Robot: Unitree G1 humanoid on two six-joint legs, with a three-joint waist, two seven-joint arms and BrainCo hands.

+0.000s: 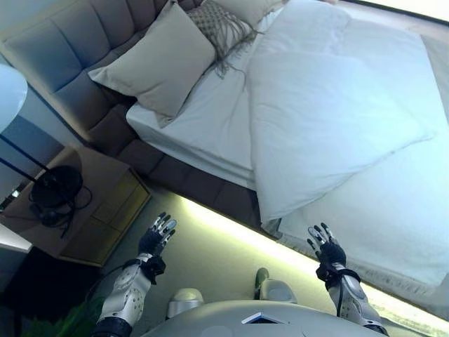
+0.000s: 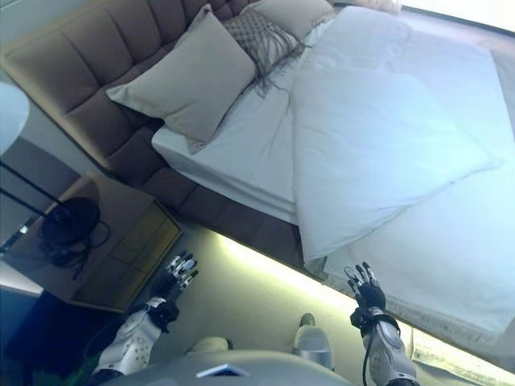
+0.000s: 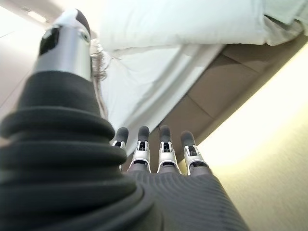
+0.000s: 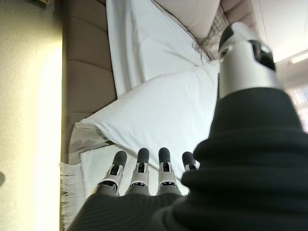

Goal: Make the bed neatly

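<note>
The bed (image 1: 210,126) has a white sheet and a white duvet (image 1: 330,119) folded back on itself, with one corner hanging over the near side (image 1: 270,210). A large beige pillow (image 1: 160,60) and a grey fringed cushion (image 1: 223,27) lean on the padded headboard (image 1: 63,49). My left hand (image 1: 156,237) is open and empty above the floor beside the bed. My right hand (image 1: 325,246) is open and empty, just short of the duvet's hanging edge. Both wrist views show straight fingers (image 3: 166,149) (image 4: 139,168) holding nothing.
A wooden nightstand (image 1: 98,203) stands at the left with a dark lamp base and cable (image 1: 52,189). A lit strip runs along the floor under the bed frame (image 1: 231,235). A fringed white blanket (image 1: 393,232) covers the bed's near right part.
</note>
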